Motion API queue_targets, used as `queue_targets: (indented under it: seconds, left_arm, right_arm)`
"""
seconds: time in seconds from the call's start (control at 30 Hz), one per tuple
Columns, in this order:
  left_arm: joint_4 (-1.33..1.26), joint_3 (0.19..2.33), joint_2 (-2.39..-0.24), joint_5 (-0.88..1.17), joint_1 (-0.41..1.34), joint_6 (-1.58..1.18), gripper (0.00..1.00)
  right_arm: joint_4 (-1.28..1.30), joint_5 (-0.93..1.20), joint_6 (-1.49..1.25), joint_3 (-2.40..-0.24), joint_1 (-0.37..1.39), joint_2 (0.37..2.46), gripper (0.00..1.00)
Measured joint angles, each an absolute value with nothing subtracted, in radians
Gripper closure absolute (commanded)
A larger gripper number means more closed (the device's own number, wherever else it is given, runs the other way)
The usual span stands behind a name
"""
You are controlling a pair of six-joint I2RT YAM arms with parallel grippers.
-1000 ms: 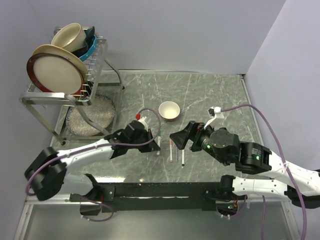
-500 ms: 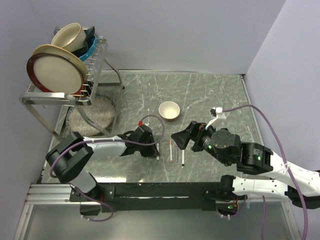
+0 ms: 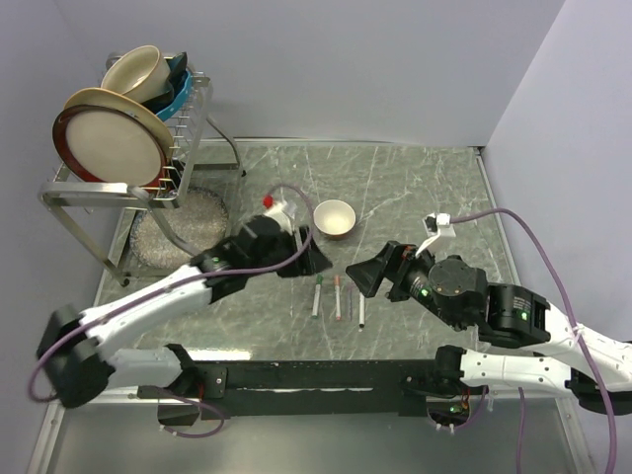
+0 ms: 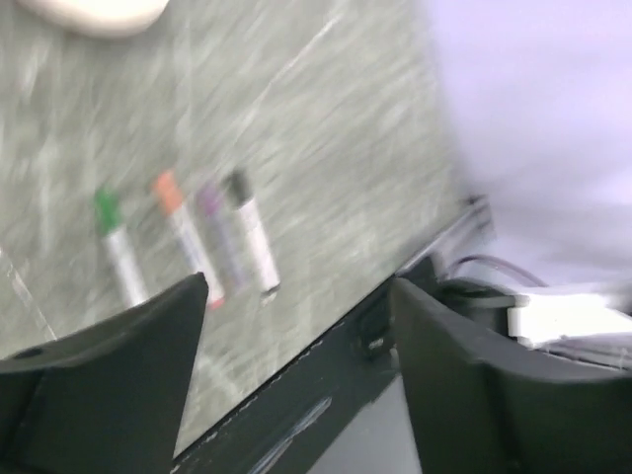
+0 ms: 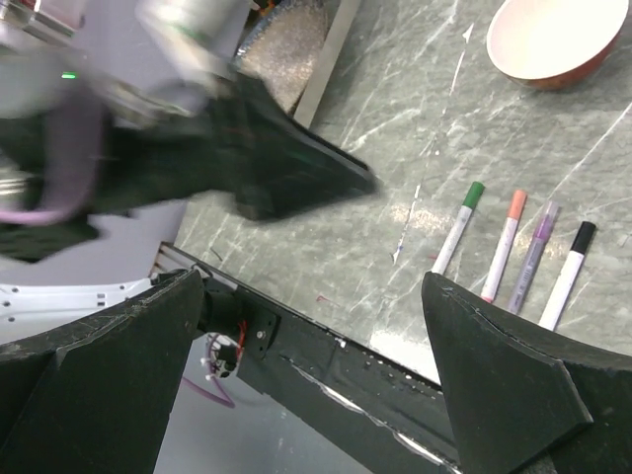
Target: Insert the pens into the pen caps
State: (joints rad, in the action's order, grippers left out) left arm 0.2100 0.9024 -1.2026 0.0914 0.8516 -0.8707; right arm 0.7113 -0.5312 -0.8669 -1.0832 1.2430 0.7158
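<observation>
Left gripper (image 4: 296,291), right gripper (image 5: 314,284) splayed, empty; pens (image 5: 504,247) blurred in left wrist view

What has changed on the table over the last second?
The left gripper drew back from the pens toward the bowl, open and empty, uncovering the green-tipped pen at the left end of the row. The right gripper drifted slightly rightward, open. The other pens, bowl and dish rack stayed put.
</observation>
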Motion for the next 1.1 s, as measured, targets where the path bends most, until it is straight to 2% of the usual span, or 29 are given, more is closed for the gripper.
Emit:
queue_targets:
  seconds: [0.07, 0.1, 0.13, 0.37, 0.53, 1.1]
  left_arm:
    - [0.218, 0.948, -1.124, 0.076, 0.852, -0.831, 0.09]
    - [0.222, 0.966, -1.087, 0.073, 0.852, -0.813, 0.01]
    - [0.223, 0.978, -1.052, 0.073, 0.852, -0.795, 0.01]
    - [0.214, 0.986, -0.831, 0.079, 0.852, -0.691, 0.01]
    - [0.194, 0.962, -0.755, 0.076, 0.852, -0.673, 0.01]
    - [0.191, 0.91, -0.713, 0.062, 0.852, -0.673, 0.0]
  right_arm:
    - [0.71, -0.531, -0.867, -1.083, 1.243, 0.702, 0.0]
    - [0.71, -0.531, -0.867, -1.083, 1.243, 0.695, 0.0]
    - [0.709, -0.531, -0.867, -1.083, 1.243, 0.688, 0.0]
    - [0.661, -0.536, -0.868, -1.05, 1.243, 0.625, 0.0]
    - [0.643, -0.544, -0.879, -1.039, 1.243, 0.629, 0.0]
    - [0.645, -0.562, -0.923, -1.038, 1.243, 0.656, 0.0]
